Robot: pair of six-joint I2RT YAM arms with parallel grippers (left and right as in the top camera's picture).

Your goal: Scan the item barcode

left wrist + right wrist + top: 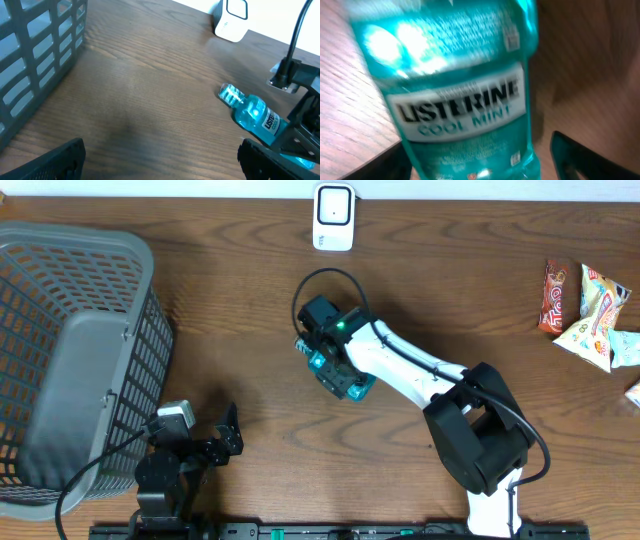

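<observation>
Bottle (pixel 465 95) first, or the hands?
— Hands. Left hand (pixel 165 159) is nearest the base, raised over bare counter (pixel 140 100). Fingers spread wide, nothing between them. Parked clear of the job, I'd say.
Basket?
— Basket (pixel 150 350) just beside it on the left, grey. Not part of this.
Now the bottle.
— Mid-counter, lying on its side, cap toward the far left, front label up. Right hand (pixel 338 370) sits right over it, a finger on either side.
Clenched?
— Looks released. Wrist view shows a gap between one finger (pixel 590 155) and the bottle wall. Bottle lies on the wood, not lifted.
Why flat like that?
— My guess: on its side it can't tip, and the hand can straddle the body. Barcode not visible. Only the front label shows, so the code is probably underneath or round the side.
Far end?
— Scanner (pixel 333 217) upright at the far edge, well apart from the bottle. Snacks (pixel 590 305) far right, untouched.
Progress?
— Scan not done. Bottle needs grasping and its code turned to the scanner.
</observation>
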